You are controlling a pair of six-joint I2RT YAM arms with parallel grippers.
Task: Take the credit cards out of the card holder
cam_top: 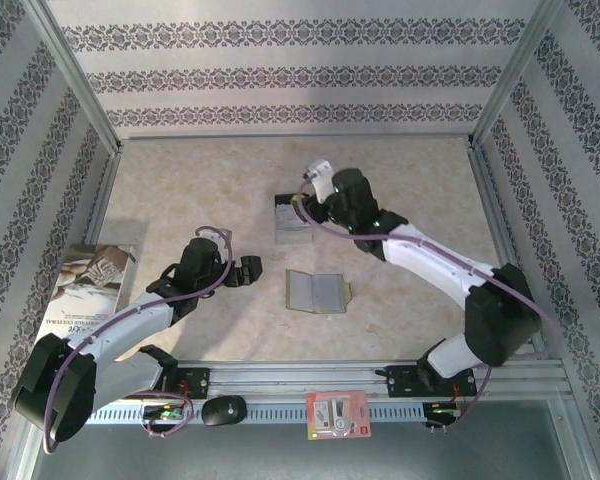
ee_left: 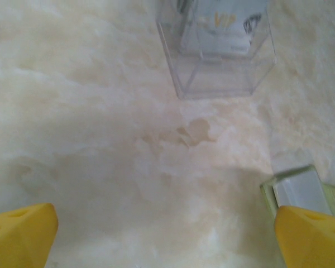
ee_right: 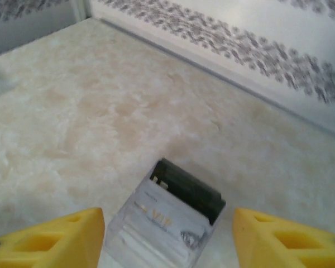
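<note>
Right hand [ee_right: 168, 223] hangs open over the clear box [ee_left: 223, 78] of credit cards [ee_right: 156, 215], left hand [ee_left: 164, 223] wide open beside card holder [cam_top: 317, 291]

Bright, even light with soft shadows; both wrist views slightly blurred.

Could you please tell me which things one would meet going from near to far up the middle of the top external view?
Red-and-white packet on the near rail → open card holder → clear box.
</note>
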